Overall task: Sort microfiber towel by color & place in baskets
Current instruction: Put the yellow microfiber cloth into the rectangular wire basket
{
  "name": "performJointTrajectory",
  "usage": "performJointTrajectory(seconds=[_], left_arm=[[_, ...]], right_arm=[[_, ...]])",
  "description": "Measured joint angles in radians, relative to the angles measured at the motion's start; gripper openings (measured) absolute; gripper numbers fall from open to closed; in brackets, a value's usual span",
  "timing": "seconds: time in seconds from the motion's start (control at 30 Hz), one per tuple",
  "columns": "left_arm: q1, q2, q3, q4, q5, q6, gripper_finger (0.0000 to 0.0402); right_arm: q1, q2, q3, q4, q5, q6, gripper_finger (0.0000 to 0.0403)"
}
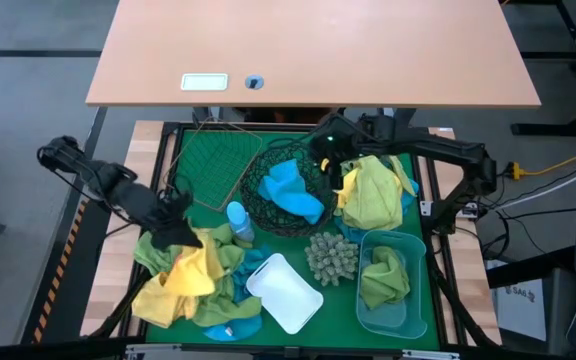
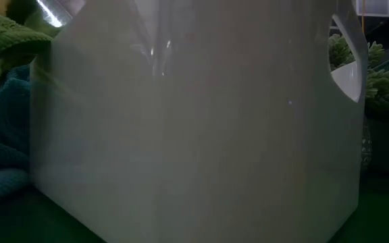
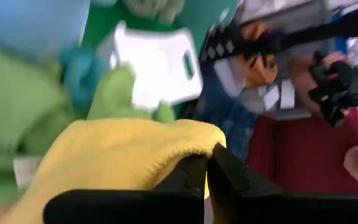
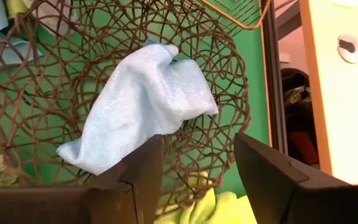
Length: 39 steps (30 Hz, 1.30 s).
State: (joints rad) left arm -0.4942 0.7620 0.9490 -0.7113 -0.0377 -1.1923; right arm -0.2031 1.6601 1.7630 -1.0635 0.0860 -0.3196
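The left claw (image 3: 205, 171) is closed, pinching the edge of a yellow towel (image 3: 117, 152) at the pile on the left front of the table (image 1: 218, 165). Green towels (image 1: 223, 305) and a blue one (image 1: 233, 328) lie mixed in that pile, just beside the white tub (image 1: 284, 292).

The right claw (image 4: 194, 165) hangs with its jaws apart over the black mesh bowl (image 4: 229, 81), where a blue towel (image 4: 138, 106) lies. A green and yellow heap (image 1: 373, 195) sits just right of the bowl. The blue tub (image 1: 418, 300) holds a green towel (image 1: 383, 278), with the spiky ball (image 1: 330, 258) beside it.
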Motion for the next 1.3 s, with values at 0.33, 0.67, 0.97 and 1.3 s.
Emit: performJointTrajectory(seconds=[0.33,0.67,0.97,1.3], left_arm=[[0.001,-0.002,0.209,-0.021,-0.297,0.243,0.0000],[0.046,-0.039,0.349,-0.059,-0.798,0.549,0.0000],[0.153,-0.049,0.310,-0.190,-0.989,0.585,0.0000],[0.347,-0.035,0.038,-0.198,-0.968,0.441,0.0000]], right_arm=[[0.000,-0.040,0.012,-0.023,-0.034,0.007,0.0197],[0.001,-0.042,0.011,-0.070,-0.082,0.009,0.0197],[0.000,-0.042,0.011,-0.069,-0.082,0.009,0.0197],[0.000,-0.042,0.011,-0.069,-0.083,0.009,0.0197]])
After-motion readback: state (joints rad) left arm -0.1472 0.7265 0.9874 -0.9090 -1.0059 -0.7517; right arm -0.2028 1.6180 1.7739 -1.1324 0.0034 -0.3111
